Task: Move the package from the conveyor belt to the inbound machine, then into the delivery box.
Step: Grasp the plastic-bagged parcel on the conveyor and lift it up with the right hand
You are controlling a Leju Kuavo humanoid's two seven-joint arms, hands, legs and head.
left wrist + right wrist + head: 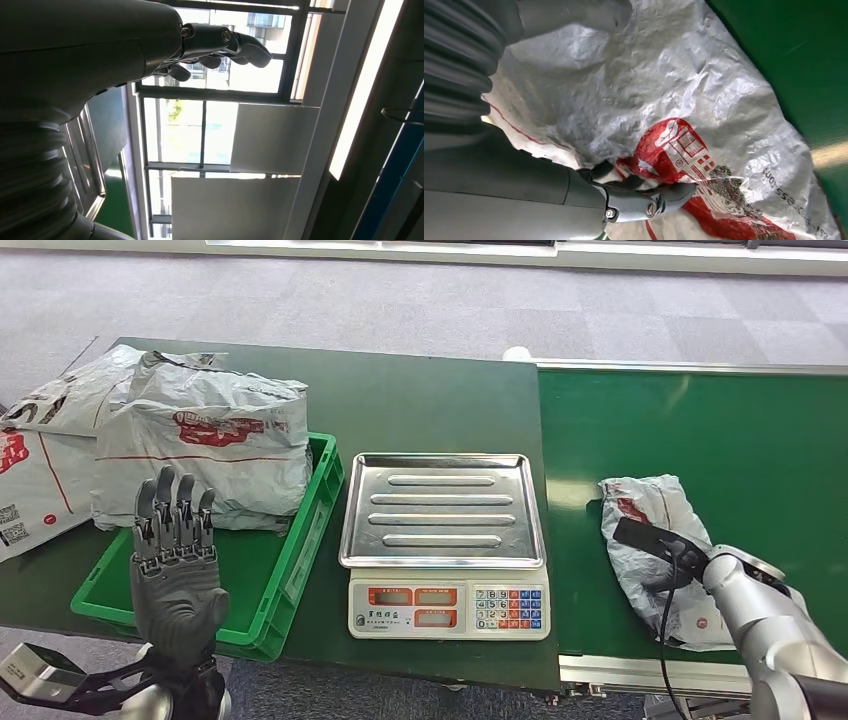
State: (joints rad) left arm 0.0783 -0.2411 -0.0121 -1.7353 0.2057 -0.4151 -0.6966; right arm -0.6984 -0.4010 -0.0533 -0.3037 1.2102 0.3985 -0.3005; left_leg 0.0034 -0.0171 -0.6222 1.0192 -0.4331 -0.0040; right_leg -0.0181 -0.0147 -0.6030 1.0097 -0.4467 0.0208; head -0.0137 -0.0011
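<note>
On the conveyor belt (pixel 760 440), the package (pixel 650 540) lies under the right hand (pixel 665 555), long axis running away from the robot; fingers (pixel 669 195) press its red logo, grasp closure indeterminate. Left hand (pixel 178 560), raised and spread, is farther. Printing unreadable. Scale (pixel 445 540) lies leftward.

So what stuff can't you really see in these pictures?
- Scale readouts: too small to read in the head view.
- Right hand grip on the package: the fingers press it, but the grey cover hides the rest.
- Green crate floor: partly hidden by the bags and left hand.
</note>
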